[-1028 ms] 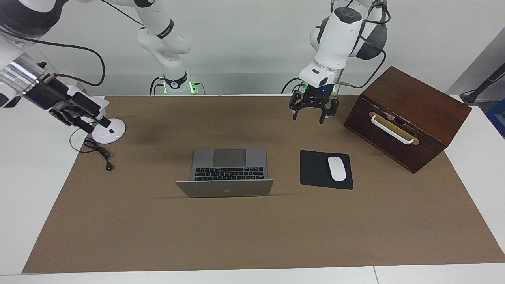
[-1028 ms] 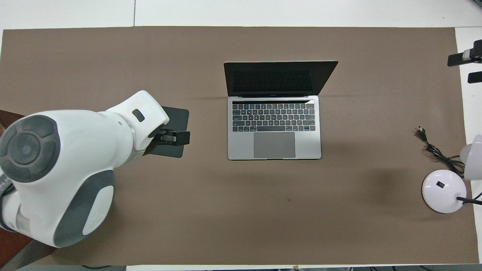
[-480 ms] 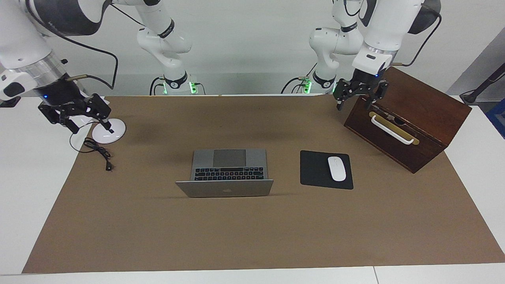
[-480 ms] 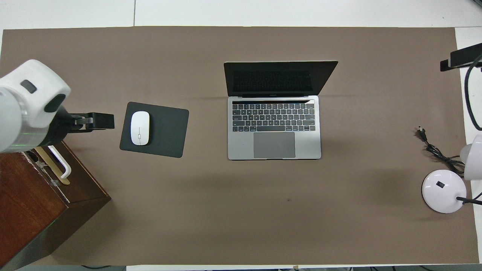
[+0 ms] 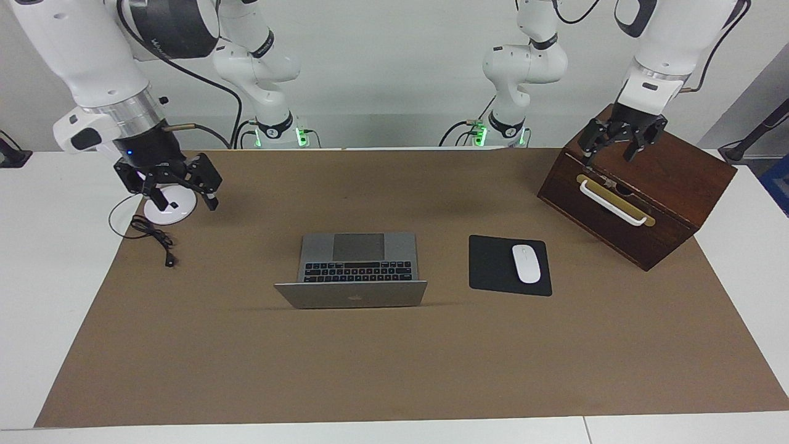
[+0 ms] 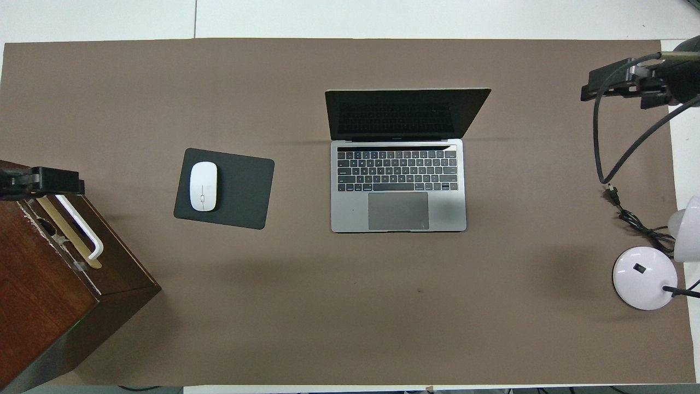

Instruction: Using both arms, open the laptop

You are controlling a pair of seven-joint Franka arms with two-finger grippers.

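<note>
The silver-grey laptop (image 5: 351, 295) (image 6: 399, 186) stands open in the middle of the brown mat, its dark screen tilted back and its keyboard and trackpad toward the robots. My left gripper (image 5: 610, 153) (image 6: 52, 181) hangs open and empty over the top edge of the wooden box, well away from the laptop. At the other end of the table, my right gripper (image 5: 187, 202) (image 6: 610, 86) points down high over the mat, open and empty. Neither arm touches the laptop.
A black mouse pad (image 5: 493, 265) (image 6: 240, 189) with a white mouse (image 5: 526, 263) (image 6: 203, 185) lies beside the laptop toward the left arm's end. A brown wooden box (image 5: 641, 185) (image 6: 49, 290) with a white handle stands there too. A white lamp base (image 5: 161, 213) (image 6: 644, 278) and black cable (image 5: 154, 237) sit at the right arm's end.
My left gripper has swung up from near the mouse pad to over the wooden box. My right gripper has turned downward and come in a little. The laptop has not moved.
</note>
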